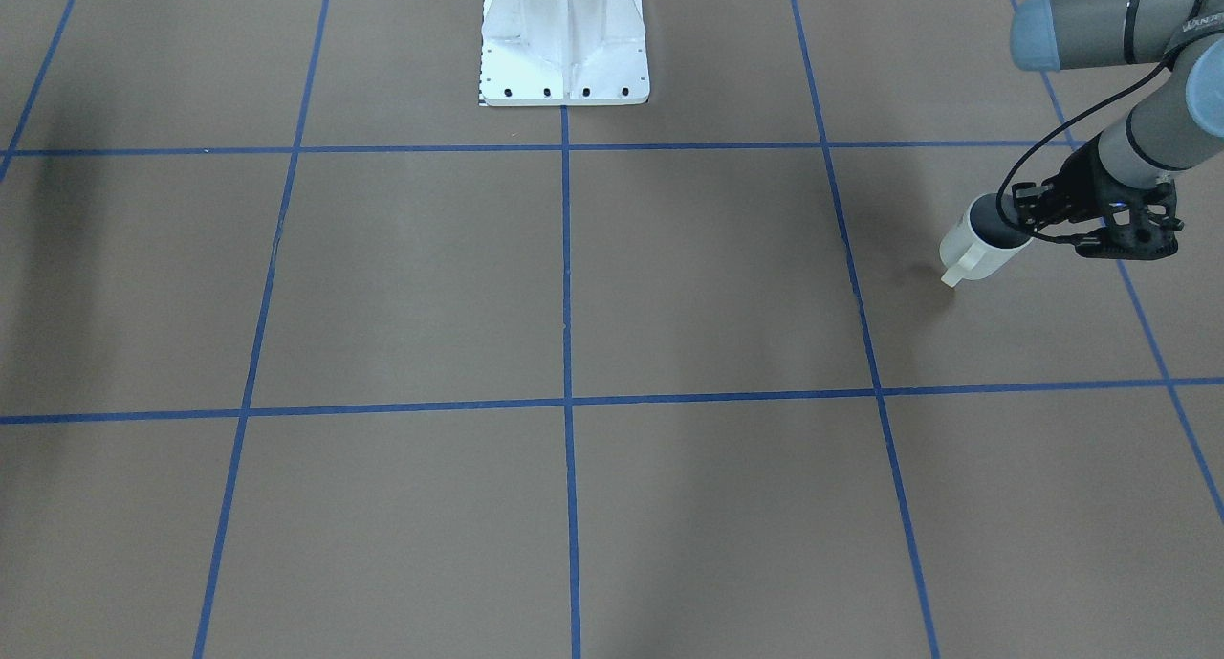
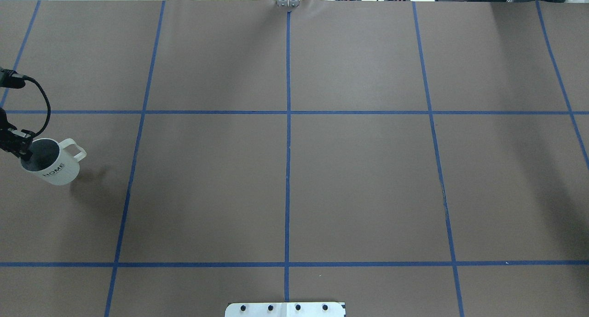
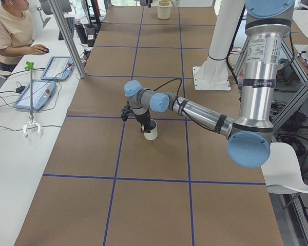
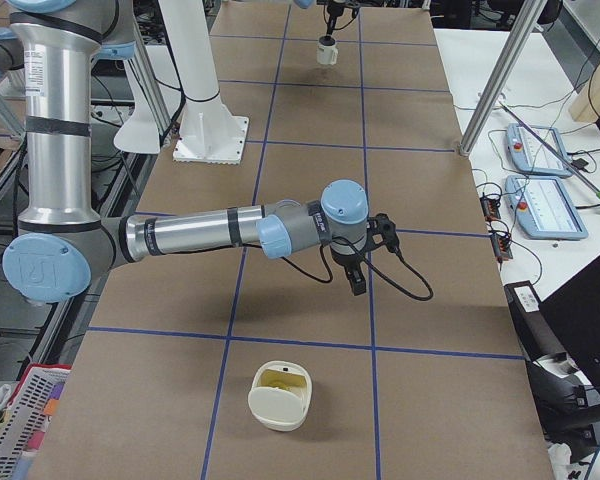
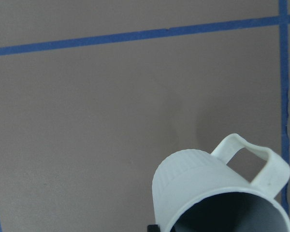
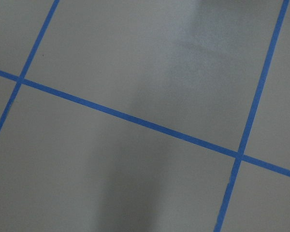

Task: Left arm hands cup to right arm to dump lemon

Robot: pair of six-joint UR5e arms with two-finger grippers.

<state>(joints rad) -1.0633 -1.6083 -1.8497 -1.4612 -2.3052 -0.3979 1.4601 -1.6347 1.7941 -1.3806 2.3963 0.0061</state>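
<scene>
1. Brown paper gridded with blue tape covers the table [image 2: 359, 179].
2. At the robot's far left stands the cup [image 1: 971, 250]. The left hand [image 1: 1028, 217] is closed on its rim, pinching the wall.
3. That rim grip leaves the body and handle free. The handle is turned toward the table's middle, probably so the other arm has something to take.
4. I cannot tell whether the cup's base rests on the table or hangs just off it.
5. The cup's inside is dark grey. No lemon shows in any view; it may lie deep in shade.
6. The right hand [image 4: 356, 275] hangs well apart, pointing down over the table. Only a side view shows it, so I cannot tell how far open it is.
7. Near it sits a cream tub [image 4: 278, 400], pale yellow inside, contents unclear; it is probably where the lemon gets tipped.
</scene>
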